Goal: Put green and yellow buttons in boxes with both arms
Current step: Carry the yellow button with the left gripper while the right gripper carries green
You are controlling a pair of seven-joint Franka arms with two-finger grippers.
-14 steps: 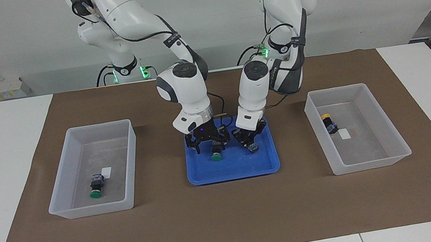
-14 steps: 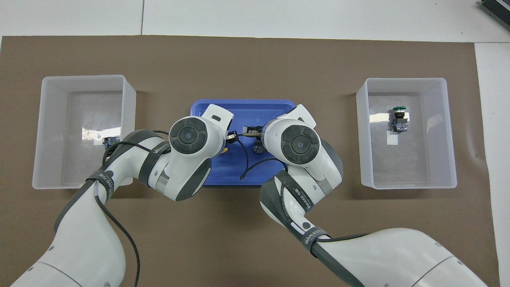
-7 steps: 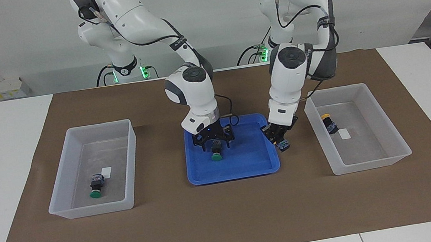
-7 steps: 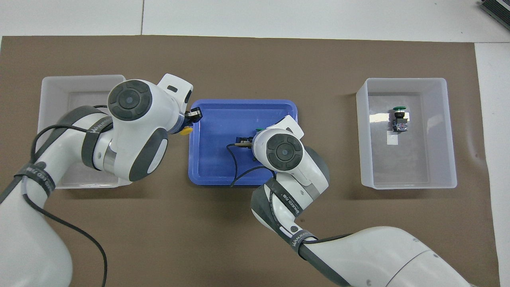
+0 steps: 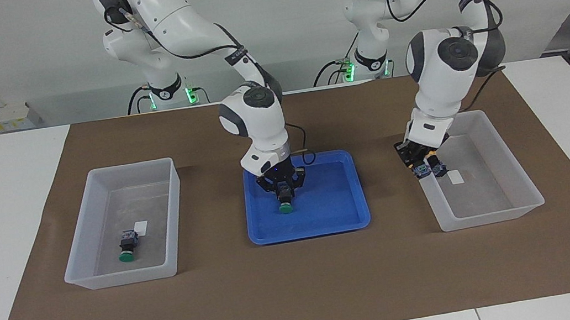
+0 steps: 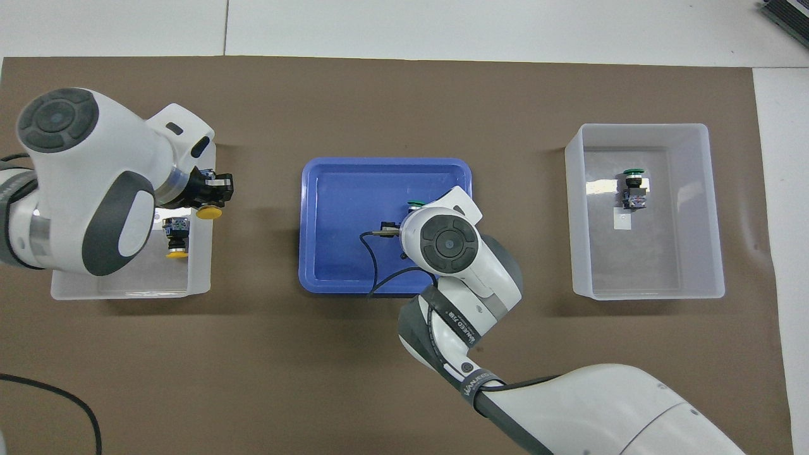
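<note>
Green button (image 5: 285,205) seemingly within right tool (image 5: 282,189)

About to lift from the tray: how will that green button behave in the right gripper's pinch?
The green button, gripped in the right gripper over the blue tray, looks rigid and light. Its round cap suggests rolling if dropped. The smooth black body may twist.

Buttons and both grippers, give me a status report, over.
Left gripper shut on yellow button, over the box rim. Right gripper shut on green button in the blue tray. Nothing in the way.
</note>
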